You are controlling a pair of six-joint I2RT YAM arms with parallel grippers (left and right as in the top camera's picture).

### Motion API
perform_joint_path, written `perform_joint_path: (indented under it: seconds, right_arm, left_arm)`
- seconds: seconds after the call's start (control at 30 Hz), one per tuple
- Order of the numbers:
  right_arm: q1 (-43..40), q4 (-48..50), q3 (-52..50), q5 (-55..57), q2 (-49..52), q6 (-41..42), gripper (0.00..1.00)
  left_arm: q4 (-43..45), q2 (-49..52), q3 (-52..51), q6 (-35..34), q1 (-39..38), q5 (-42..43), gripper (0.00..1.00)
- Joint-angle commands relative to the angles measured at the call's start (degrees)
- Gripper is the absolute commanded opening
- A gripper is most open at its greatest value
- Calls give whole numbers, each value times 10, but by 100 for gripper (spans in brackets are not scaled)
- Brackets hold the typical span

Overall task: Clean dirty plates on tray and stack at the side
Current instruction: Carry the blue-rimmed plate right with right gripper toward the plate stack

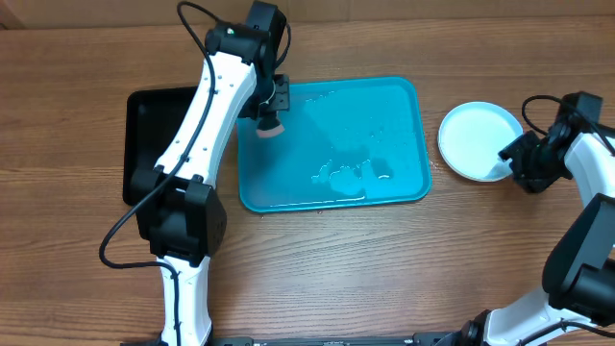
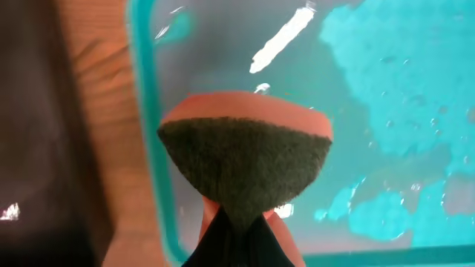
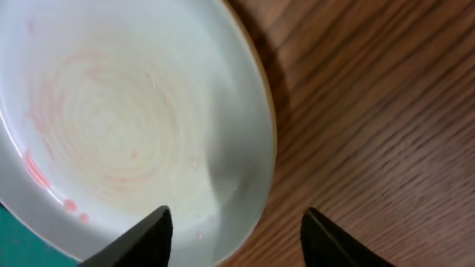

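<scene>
A white plate point(image 1: 478, 139) with faint red smears point(image 3: 44, 174) lies on the wooden table to the right of the turquoise tray point(image 1: 404, 106). My right gripper point(image 1: 514, 159) stands open at the plate's near-right rim point(image 3: 260, 141). One fingertip point(image 3: 152, 233) is over the plate and the other over the wood, and neither touches the plate. My left gripper point(image 2: 237, 226) is shut on a sponge point(image 2: 245, 163) with an orange body and a dark green scrub face. It holds the sponge over the tray's far-left part point(image 1: 270, 127).
The tray floor is wet, with patches of water and foam point(image 1: 351, 173). A black tray point(image 1: 154, 120) lies to the left of the turquoise one, partly under my left arm. Bare wood surrounds both trays.
</scene>
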Motion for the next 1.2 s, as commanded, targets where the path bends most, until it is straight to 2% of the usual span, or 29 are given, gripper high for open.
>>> perform_joint_path:
  seconds: [0.0,0.03,0.1,0.13,0.17,0.2,0.37,0.7,0.87,1.17]
  right_arm:
    - [12,-23,29,-18,-20,-5,59]
    - [15,-33,39,-18,-21,-11,61]
    - [25,-50,62,-17,-24,-23,82]
    - [30,-57,73,-16,-25,-26,87]
    - [37,-63,84,-16,-26,-31,96]
    - [43,-68,93,-16,-26,-33,100]
    - [85,-69,120,-16,-26,-38,100]
    - [164,-58,121,10,-26,-48,100]
    - [178,-52,121,10,-26,-48,100]
    - [179,-56,121,10,-26,-48,100]
  left_arm:
    - [-31,-33,57,-80,8,-81,5]
    - [-44,-41,62,-101,8,-100,4]
    - [-73,-58,63,-144,8,-135,4]
    - [-92,-65,63,-164,8,-151,5]
    - [-113,-69,63,-183,8,-166,4]
    - [-138,-71,63,-202,8,-182,4]
    - [-157,-72,23,-223,8,-189,4]
    - [-143,-72,-104,-459,29,-265,4]
    - [-91,-72,-152,-504,51,-250,4]
    - [-2,-72,-247,-529,78,-219,4]
